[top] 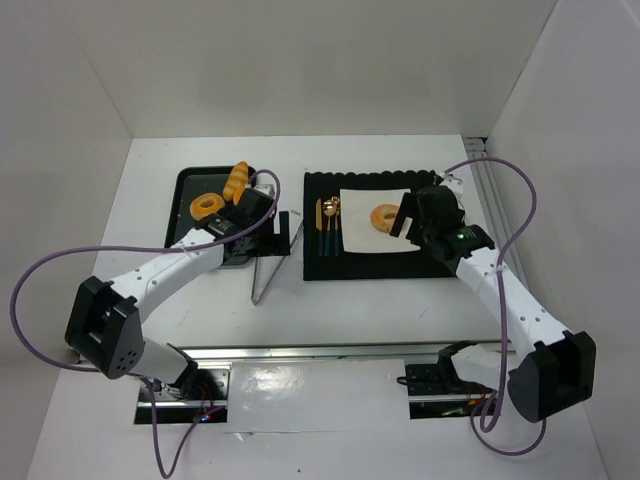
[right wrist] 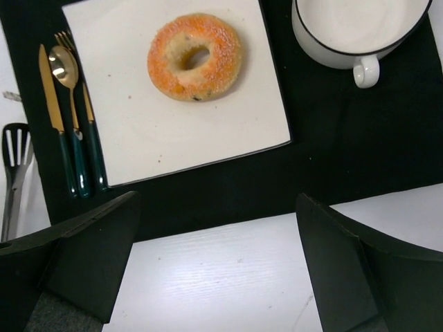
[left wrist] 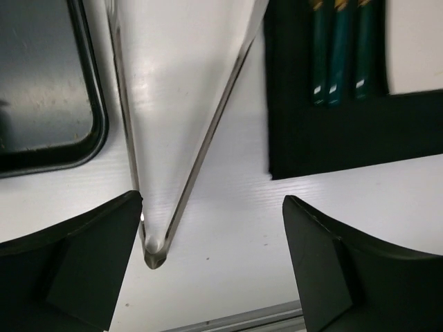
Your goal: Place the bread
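Golden-orange, the bread (right wrist: 194,57) lies flat on the white plate (right wrist: 208,131). My right gripper (right wrist: 218,228) hangs wide open, empty, near it. The left gripper (left wrist: 213,228), equally open and empty, straddles the tongs (left wrist: 173,138). A careless swing could clip the mug (right wrist: 346,41) or skid those tongs.

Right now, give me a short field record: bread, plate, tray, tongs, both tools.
bread: ring bread flat on white plate, not held
tray: black tray holds second ring and long roll
left arm: left tool open, straddling metal tongs on the table, no grip
right arm: right tool open, empty, short of the plate
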### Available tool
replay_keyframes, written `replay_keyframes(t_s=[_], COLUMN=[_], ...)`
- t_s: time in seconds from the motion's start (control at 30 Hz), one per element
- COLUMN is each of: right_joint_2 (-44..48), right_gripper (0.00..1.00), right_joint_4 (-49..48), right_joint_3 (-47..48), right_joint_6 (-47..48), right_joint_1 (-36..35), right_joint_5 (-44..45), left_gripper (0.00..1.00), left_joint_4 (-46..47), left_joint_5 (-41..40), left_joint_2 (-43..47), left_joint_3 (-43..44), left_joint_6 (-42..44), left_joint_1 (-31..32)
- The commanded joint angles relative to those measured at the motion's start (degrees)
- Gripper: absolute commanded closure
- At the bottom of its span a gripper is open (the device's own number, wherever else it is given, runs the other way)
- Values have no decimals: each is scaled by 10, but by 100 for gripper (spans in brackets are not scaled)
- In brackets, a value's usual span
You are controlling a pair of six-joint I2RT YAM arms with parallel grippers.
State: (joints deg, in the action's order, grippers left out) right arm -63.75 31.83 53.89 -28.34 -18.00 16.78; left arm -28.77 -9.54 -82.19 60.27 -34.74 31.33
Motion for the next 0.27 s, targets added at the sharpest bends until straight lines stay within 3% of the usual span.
replay_keyframes(t_s=[0.0, 0.23], right_joint_2=[-15, -33], right_gripper=[0, 0], right_joint_4=[-25, -20], right_joint_3=[15, 19], right_joint_6=[-13, -30], right_joint_1=[3, 3], right_joint_5=[-3, 11], left_gripper=[4, 4], left_joint_4=[-19, -30], left_joint_5=[1, 36], left_joint_2=[45, 86], left_joint_3=[66, 100], left_joint_6=[8, 25], left_joint_1=[0, 0])
